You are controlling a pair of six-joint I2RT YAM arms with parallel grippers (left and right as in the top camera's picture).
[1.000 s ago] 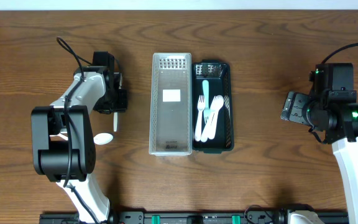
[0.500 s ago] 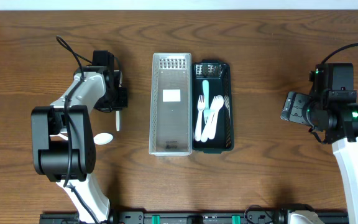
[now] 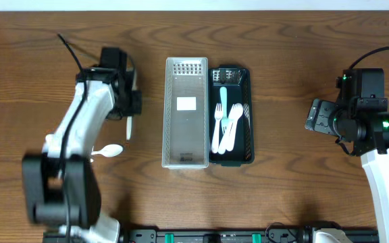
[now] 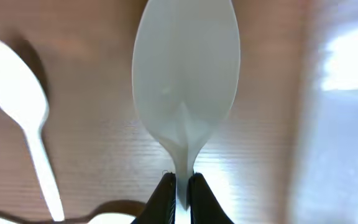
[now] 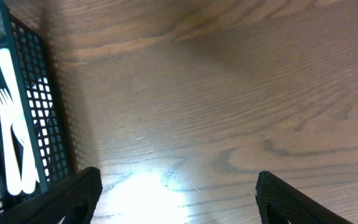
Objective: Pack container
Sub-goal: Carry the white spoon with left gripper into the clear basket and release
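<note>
The tabletop [image 3: 282, 54] is dark brown wood with a bold grain, and it glares under my right wrist. A black rail [image 3: 201, 236] runs along its near edge, and a pale strip [image 3: 194, 4] shows beyond the far edge. Nothing more of the room is in view.

Nearest me, on the left half, a loose spoon [image 3: 111, 150] lies flat on the wood, white, with its bowl toward the middle. Just beyond it is my left claw [image 3: 130, 106], clenched on the thin neck of a second white spoon [image 3: 129, 128]. In the wrist view my fingers [image 4: 165, 193] pinch it right behind the bowl, which juts out ahead of them. It is lifted off the wood. This held spoon sits left of the clear bin [image 3: 184, 142], apart from it.

The bin stands at the middle of the tabletop, its long side running near to far. It touches the black basket [image 3: 250, 135] on its right. In the basket lie white forks [image 3: 227, 128] and a teal piece [image 3: 223, 98] whose kind I cannot make out.

Well to the right, my right claw [image 3: 314, 116] is released. Its jaws are spread wide over bare wood, grasping nothing, well apart from the basket.
</note>
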